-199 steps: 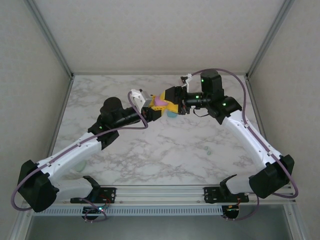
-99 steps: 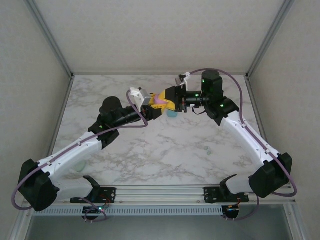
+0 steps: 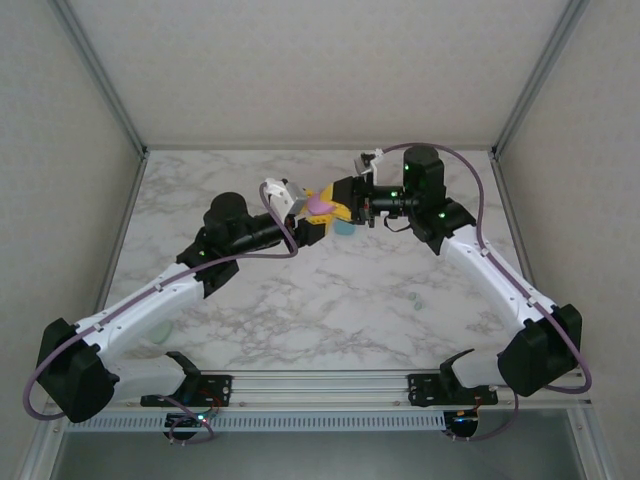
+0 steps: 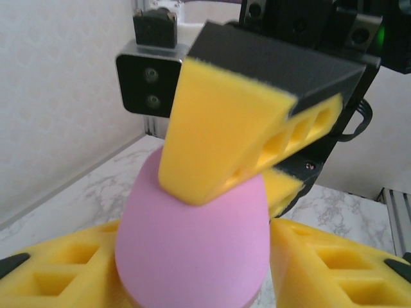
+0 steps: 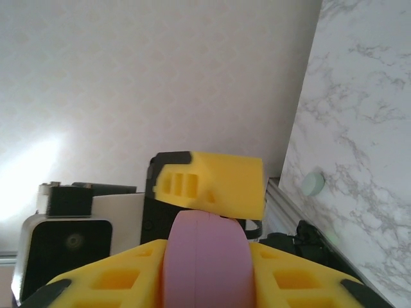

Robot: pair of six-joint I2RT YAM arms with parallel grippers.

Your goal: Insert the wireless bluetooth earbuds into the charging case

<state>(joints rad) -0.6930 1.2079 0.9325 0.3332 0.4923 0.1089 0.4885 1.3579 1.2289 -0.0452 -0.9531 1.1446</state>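
Observation:
The charging case [image 3: 318, 204] is a pink egg-shaped shell held in the air above the back middle of the table. My right gripper [image 3: 331, 209] comes in from the right and is shut on it, its yellow fingers [image 5: 122, 276] pressing both flat sides of the case [image 5: 205, 256]. My left gripper [image 3: 310, 218] meets it from the left. Its fingers [image 4: 334, 263] flank the case [image 4: 192, 244], and a thin gap shows on the right side. Two tiny pale green earbuds lie on the marble to the right.
A teal round thing [image 3: 344, 228] lies on the table right under the two grippers. A pale green round thing [image 3: 155, 336] sits near the left arm's base by the front rail, and it shows as a pale green disc [image 5: 313, 182] in the right wrist view. Walls enclose the table [image 3: 330, 300].
The right gripper has pushed a little further left and closed its fingers onto the pink case. The left gripper's jaws have eased apart around the case.

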